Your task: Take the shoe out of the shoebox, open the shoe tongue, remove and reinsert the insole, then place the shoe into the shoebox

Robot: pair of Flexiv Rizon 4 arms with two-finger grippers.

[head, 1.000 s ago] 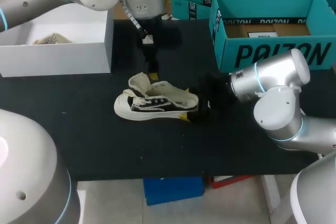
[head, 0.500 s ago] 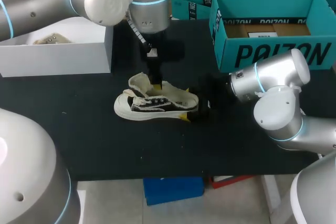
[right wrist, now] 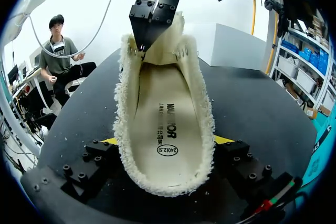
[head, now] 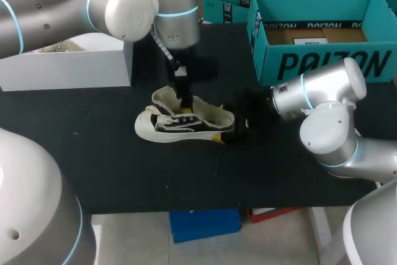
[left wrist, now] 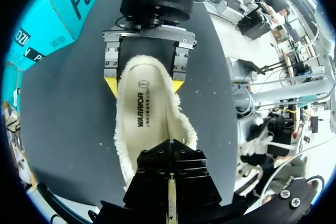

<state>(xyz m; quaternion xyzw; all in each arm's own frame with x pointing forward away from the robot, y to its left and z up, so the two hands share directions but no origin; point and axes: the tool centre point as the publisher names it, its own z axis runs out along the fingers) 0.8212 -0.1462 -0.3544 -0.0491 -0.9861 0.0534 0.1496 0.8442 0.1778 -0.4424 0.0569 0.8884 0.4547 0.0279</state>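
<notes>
The right gripper [left wrist: 143,83] clasps the heel of a fleece-lined black-and-white canvas sneaker [head: 185,122]; the left gripper [right wrist: 143,44] dips inside, grip unclear.

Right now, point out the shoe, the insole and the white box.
shoe [head: 177,125], head view, black side panel.
insole [right wrist: 165,124], right wrist view, printed heel area.
white box [head: 68,69], head view, front wall.

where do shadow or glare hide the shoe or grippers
Head view: the right gripper nearly vanishes, black on the black table, at the heel of the shoe. Left wrist view: the left gripper's dark body covers the toe end. Right wrist view: no glare on the insole.
</notes>
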